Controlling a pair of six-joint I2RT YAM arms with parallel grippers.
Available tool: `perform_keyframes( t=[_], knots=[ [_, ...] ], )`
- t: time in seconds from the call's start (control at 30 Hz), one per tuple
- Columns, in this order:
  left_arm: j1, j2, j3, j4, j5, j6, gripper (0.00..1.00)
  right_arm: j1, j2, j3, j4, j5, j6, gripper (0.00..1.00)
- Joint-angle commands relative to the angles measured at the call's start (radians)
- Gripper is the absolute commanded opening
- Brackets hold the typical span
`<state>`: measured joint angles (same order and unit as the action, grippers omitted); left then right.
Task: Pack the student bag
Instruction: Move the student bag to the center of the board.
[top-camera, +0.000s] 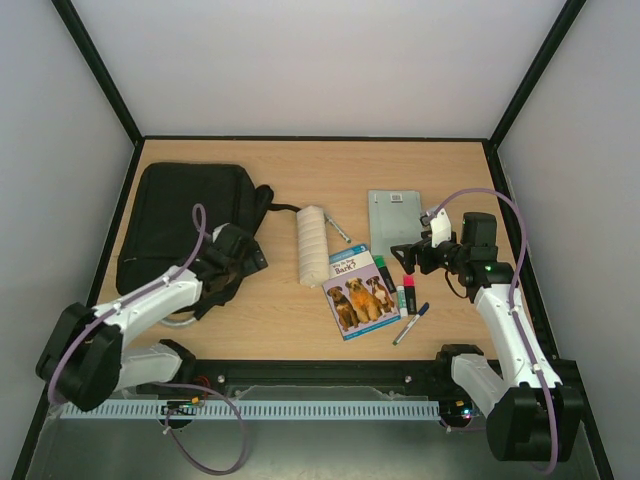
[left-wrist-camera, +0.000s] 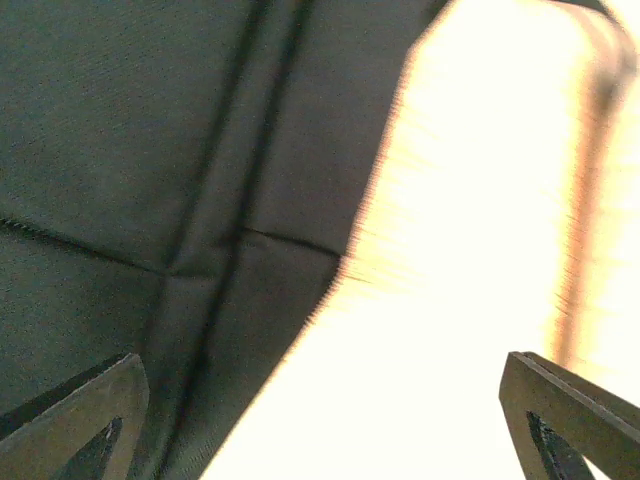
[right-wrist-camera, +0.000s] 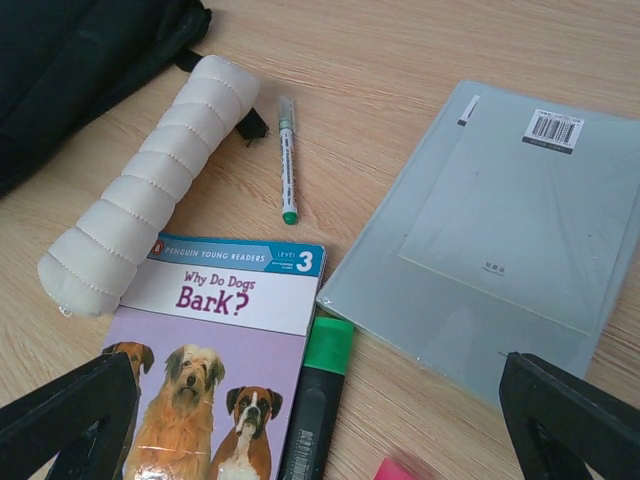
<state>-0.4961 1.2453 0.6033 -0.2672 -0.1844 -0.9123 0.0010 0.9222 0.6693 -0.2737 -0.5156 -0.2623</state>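
Nearest me, my left pincer (left-wrist-camera: 320, 440) hangs wide open and empty over the right-hand near corner of the student bag (top-camera: 180, 215). Its wrist view shows black cloth with a seam under the left finger and bare worktop (top-camera: 290, 170) under the right. My right pincer (right-wrist-camera: 320, 430) is also spread to its full width and holds nothing. It hovers above the loose things: a dog book (right-wrist-camera: 215, 380), a green highlighter (right-wrist-camera: 318, 400), a white padded roll (right-wrist-camera: 150, 190), a thin green-tipped pen (right-wrist-camera: 287, 160) and a grey folder (right-wrist-camera: 500, 230).

As I judge it, the coming move turns on one thing. The bag lies on the left half of the worktop, under and beyond my left pincer and well apart from my right one, with the roll between. That makes the left arm the nearer one for opening it. The bag's long axis seems to run away from me, slightly tilted. It looks black, flat and limp, and I cannot make out a zip pull or an opening.
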Motion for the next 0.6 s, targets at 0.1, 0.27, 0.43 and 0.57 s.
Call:
perform_keyframes(
  t=[0.1,0.27,0.43,0.57],
  knots=[
    [-0.037,-0.192,0.112,-0.193,-0.191,0.157,0.99,0.007,0.003,-0.002,-0.034,-0.016,-0.010,1.00],
    [0.155,-0.245,0.124,-0.286,-0.288,0.138,0.99,0.007,0.004,-0.001,-0.037,-0.023,-0.008,1.00],
    [0.377,-0.220,0.108,-0.272,-0.255,0.124,0.99,0.006,0.000,-0.001,-0.038,-0.027,-0.007,1.00],
    [0.431,-0.170,0.089,-0.243,-0.235,0.091,0.99,0.007,-0.006,-0.001,-0.039,-0.029,-0.008,1.00]
  ],
)
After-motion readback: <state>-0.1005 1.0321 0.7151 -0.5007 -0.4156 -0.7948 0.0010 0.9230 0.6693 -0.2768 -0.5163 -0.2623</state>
